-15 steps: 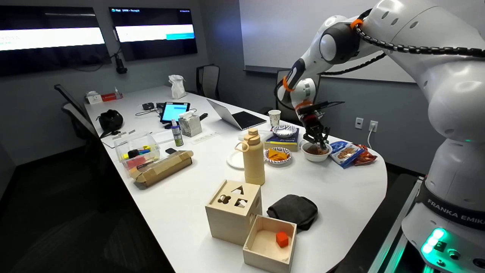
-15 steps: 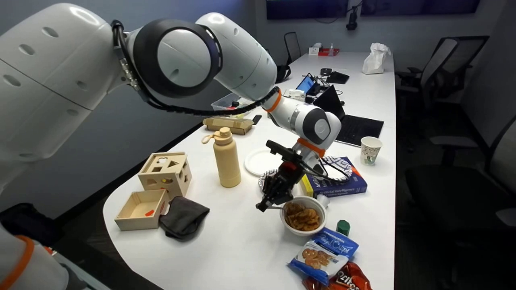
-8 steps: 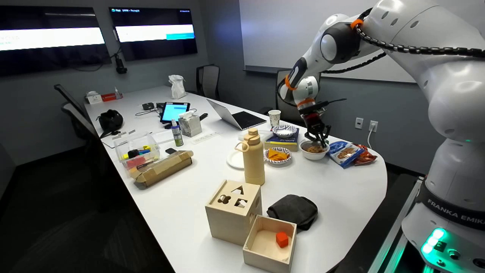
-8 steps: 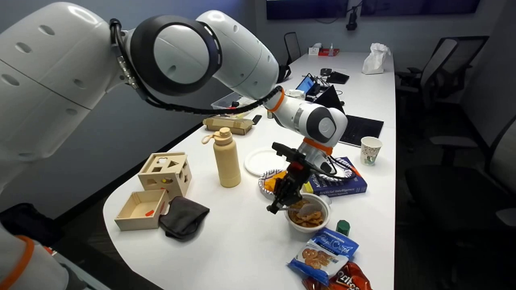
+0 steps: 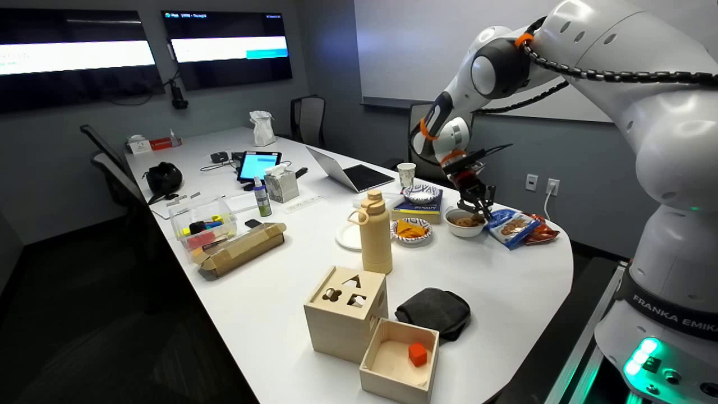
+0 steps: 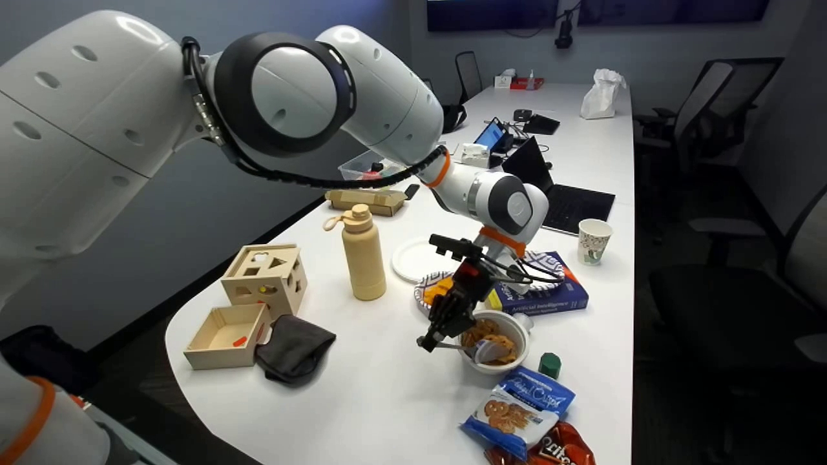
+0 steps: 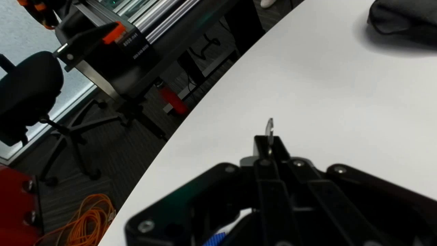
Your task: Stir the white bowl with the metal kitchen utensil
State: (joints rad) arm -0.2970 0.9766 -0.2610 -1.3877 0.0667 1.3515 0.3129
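The white bowl [image 5: 466, 231] stands on the table and holds brown crackers [image 5: 465, 221]; in an exterior view its wall [image 6: 494, 370] shows below the gripper. My gripper [image 6: 425, 342] is shut on a metal spoon, tilted, just outside the bowl's rim; it also shows in an exterior view [image 5: 486, 214]. The spoon's head [image 6: 491, 351] lies inside the bowl on the crackers, and its handle crosses the rim. In the wrist view the fingertips [image 7: 268, 147] pinch the spoon's handle [image 7: 269, 127], whose end sticks out past them. The bowl is out of the wrist view.
A blue cracker bag [image 6: 517, 413] and a red chip bag [image 6: 562, 449] lie close to the bowl. A green cap [image 6: 550, 365], a blue book [image 6: 549, 300], a patterned bowl of orange chips [image 6: 436, 289] and a tan bottle [image 6: 364, 258] stand around it.
The spoon's head was buried in the crackers and now shows on top. The gripper moved toward the bowl, then back outward. The bowl has shifted slightly along the table.
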